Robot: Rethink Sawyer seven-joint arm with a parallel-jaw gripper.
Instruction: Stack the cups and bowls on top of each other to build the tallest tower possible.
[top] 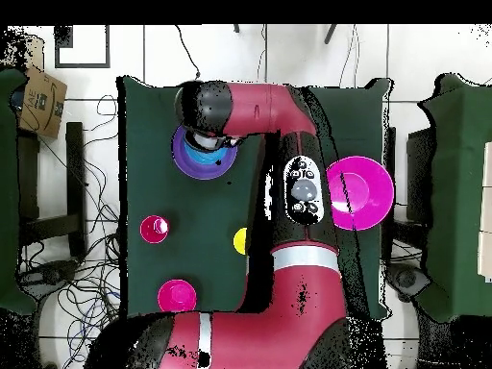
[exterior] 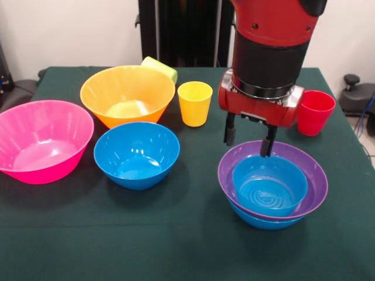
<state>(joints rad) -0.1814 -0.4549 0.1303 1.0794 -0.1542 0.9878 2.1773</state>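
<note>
A small blue bowl is sitting nested inside the purple bowl, itself resting in another blue bowl, while the gripper is hovering well above the purple bowl, fingers apart and empty.

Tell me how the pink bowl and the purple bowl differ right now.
The pink bowl stands alone and empty on the table; the purple bowl sits nested in a blue bowl and holds a smaller blue bowl. The pink bowl looks deeper and larger than the purple bowl. The gripper hangs over the purple bowl, well away from the pink bowl. Both are upright, round and glossy.
</note>
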